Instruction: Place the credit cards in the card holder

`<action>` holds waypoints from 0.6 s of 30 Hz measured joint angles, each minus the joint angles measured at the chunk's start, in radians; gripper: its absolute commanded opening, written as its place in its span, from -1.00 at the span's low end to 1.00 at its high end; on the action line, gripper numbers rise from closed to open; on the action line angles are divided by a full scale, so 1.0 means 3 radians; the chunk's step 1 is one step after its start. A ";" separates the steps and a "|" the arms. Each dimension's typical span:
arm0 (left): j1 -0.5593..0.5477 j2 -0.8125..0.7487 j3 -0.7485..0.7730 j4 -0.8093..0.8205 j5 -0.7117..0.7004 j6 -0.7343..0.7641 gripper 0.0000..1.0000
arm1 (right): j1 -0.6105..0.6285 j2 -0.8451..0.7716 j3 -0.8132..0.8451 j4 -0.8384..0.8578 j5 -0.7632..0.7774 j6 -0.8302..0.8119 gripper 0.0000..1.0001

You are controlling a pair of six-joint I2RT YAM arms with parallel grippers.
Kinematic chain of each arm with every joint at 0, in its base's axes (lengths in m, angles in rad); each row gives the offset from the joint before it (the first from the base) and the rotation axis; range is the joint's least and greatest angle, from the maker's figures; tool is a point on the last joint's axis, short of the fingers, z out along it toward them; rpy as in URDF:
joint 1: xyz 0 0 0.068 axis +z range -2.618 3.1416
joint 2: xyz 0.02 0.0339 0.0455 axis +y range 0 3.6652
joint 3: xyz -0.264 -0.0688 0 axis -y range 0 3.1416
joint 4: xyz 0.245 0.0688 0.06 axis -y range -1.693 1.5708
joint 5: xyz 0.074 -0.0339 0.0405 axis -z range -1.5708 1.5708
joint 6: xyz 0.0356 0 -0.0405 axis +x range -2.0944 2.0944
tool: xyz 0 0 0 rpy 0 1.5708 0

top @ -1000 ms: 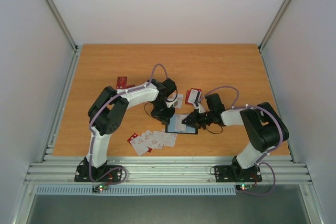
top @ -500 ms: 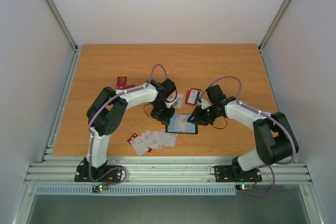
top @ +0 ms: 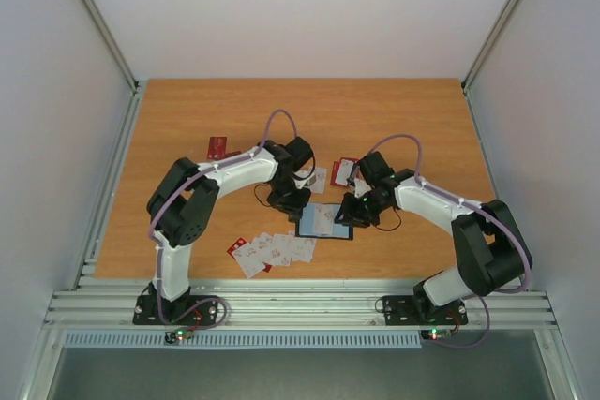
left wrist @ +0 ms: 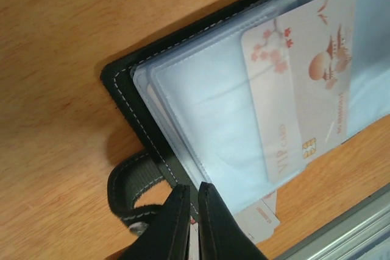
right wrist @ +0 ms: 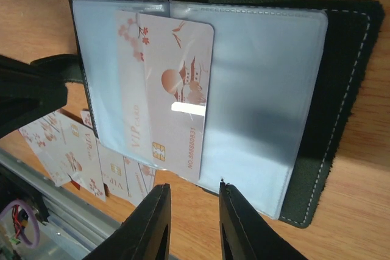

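On the wooden counter [top: 187,119], seen from the top camera, the card holder [top: 325,221] lies open and flat near the middle, its pale inside facing up. The left end effector [top: 293,201] sits at the holder's left edge and the right end effector [top: 349,213] at its right edge. A fan of loose credit cards [top: 272,250] lies just in front of the holder, toward the arm bases. A red card [top: 217,147] rests well apart to the far left, and a couple more cards [top: 345,170] lie just behind the right arm's wrist.

From the left wrist, the holder's black stitched border [left wrist: 122,89] frames clear plastic sleeves, with a white VIP card [left wrist: 304,89] bearing red blossoms lying on them. The left end effector [left wrist: 190,196] is closed, its fingers almost touching, right at the holder's border beside a grey strap loop [left wrist: 125,187]. It hovers just over that border, holding nothing.

From the right wrist, the same white card [right wrist: 177,89] lies slanted across the left sleeve page, its right side sticking out across the fold. The right end effector [right wrist: 192,205] stands open just below the card, with nothing between its fingers
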 measured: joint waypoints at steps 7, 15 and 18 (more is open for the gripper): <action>0.0001 -0.0114 -0.0001 -0.0023 -0.0066 -0.0001 -0.84 | 0.0072 0.0130 0.0078 0.0000 0.0130 0.0128 -0.51; 0.0001 -0.0112 -0.0106 -0.0020 -0.0113 0.0008 -0.85 | 0.0072 0.0252 0.0174 -0.0034 0.0219 0.0206 -0.50; 0.0001 -0.0093 -0.0106 -0.0019 -0.0123 0.0019 -0.85 | 0.0090 0.0317 0.0210 -0.0034 0.0219 0.0214 -0.49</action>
